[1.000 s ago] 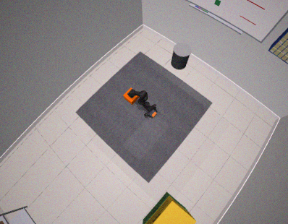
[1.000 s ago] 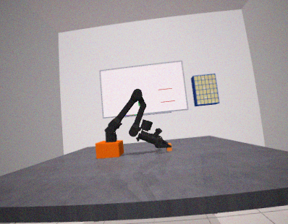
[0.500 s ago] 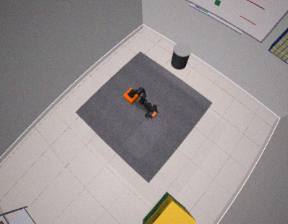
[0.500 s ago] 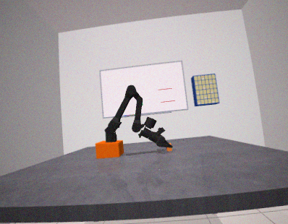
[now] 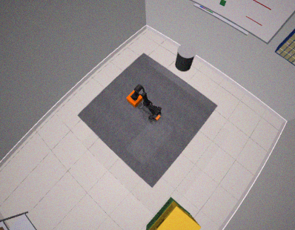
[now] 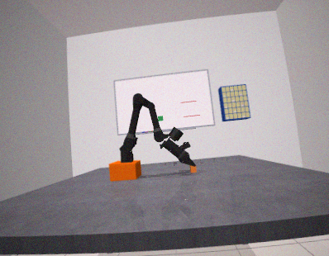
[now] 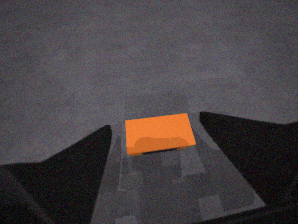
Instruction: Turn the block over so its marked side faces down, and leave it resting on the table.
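On the grey table, the orange block (image 5: 158, 117) (image 6: 193, 169) (image 7: 159, 132) lies before the open pincer (image 5: 155, 114) (image 6: 194, 166) (image 7: 156, 122).
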Controlling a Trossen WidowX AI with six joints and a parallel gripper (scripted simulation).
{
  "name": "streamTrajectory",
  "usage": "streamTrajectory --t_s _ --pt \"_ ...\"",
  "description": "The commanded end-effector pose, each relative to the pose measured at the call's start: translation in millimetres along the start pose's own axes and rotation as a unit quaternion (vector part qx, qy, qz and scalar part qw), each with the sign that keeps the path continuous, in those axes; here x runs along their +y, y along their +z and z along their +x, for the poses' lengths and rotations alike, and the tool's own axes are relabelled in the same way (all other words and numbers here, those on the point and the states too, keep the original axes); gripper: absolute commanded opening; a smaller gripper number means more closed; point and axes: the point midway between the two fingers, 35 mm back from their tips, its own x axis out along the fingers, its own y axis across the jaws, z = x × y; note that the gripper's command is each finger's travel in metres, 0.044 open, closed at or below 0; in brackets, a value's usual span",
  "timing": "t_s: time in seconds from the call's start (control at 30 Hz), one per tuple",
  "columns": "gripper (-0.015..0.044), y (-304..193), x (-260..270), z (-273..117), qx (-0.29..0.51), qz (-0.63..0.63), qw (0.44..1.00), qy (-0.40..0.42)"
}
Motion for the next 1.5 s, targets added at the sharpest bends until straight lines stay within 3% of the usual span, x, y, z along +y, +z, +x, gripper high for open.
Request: streamTrajectory --t_s 0.0,0.6,1.2,1.47 --pt "0.044 20 -2 -56 0.1 0.01 0.995 0.001" --pt "0.044 21 -2 -56 0.102 0.01 0.995 0.001" --pt "0.044 70 -2 -46 0.376 0.009 0.927 0.003" --pt "0.044 71 -2 -47 0.386 0.009 0.923 0.003"
